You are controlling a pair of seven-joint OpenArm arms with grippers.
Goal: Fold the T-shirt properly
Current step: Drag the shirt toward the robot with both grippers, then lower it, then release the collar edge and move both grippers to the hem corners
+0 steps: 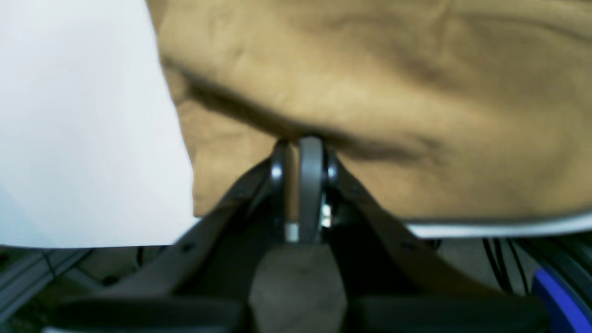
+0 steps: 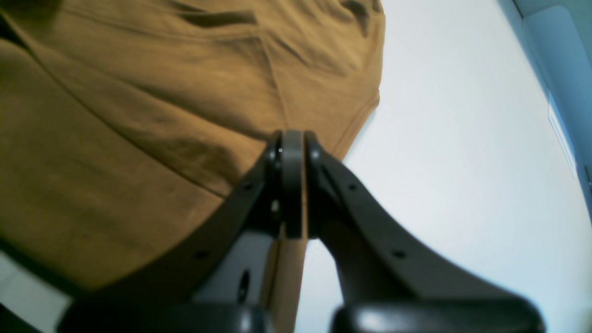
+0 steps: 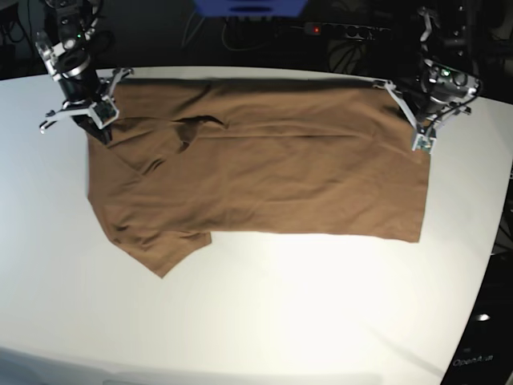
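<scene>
The tan-brown T-shirt [image 3: 272, 176] lies spread across the white table [image 3: 280, 321], its body running left to right and a sleeve pointing toward the near left. My right gripper [image 3: 103, 132] is at the shirt's far left corner, shut on the cloth. In the right wrist view, the jaws [image 2: 291, 136] pinch the T-shirt [image 2: 115, 115] near a hemmed edge. At the far right corner, my left gripper [image 3: 422, 147] is also shut on the shirt. The left wrist view shows this gripper [image 1: 303, 141] closed under a fold of the T-shirt [image 1: 370, 69].
The table's far edge [image 1: 462, 230] runs just behind the left gripper, with cables and dark floor beyond it. A power strip with a red light [image 3: 321, 30] and a blue object [image 3: 248, 6] sit behind the table.
</scene>
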